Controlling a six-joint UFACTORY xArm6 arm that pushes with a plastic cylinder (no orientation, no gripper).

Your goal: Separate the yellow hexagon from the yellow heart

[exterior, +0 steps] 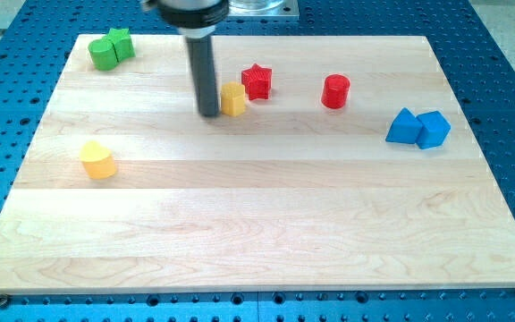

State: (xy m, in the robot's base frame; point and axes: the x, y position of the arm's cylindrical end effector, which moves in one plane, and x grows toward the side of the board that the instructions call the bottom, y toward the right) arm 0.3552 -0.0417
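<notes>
- My tip (pixel 209 114) is resting on the wooden tabletop (pixel 257 224), at about 11 o'clock from the board's middle, with the dark rod standing upright above it and running out of the view's top.
- There are no fingers on this rod, so there is nothing that is spreading wide, closing narrow or holding anything; the rod is ending in a plain blunt end.
- The yellow hexagon (pixel 233 99) is sitting just at 3 o'clock of my tip, touching the rod's side or all but touching it; the exact contact is too fine to tell.
- The red star (pixel 257 81) is standing at about 1 o'clock of the yellow hexagon, just beside it, with their edges looking as if they are meeting.
- The yellow heart (pixel 98 160) is lying well apart from the yellow hexagon, at about 8 o'clock from my tip, near the board's edge on the view's left.
- The red cylinder (pixel 335 91) is standing at 3 o'clock of the red star, with a clear gap between them.
- Two blue blocks are sitting together at 3 o'clock of the board: one blue block (pixel 404 127) is touching the other blue block (pixel 434 129), and their exact shapes are hard to make out.
- Two green blocks are huddling at the 10 o'clock corner: a green rounded block (pixel 103 53) is touching a green star-like block (pixel 121 41).
</notes>
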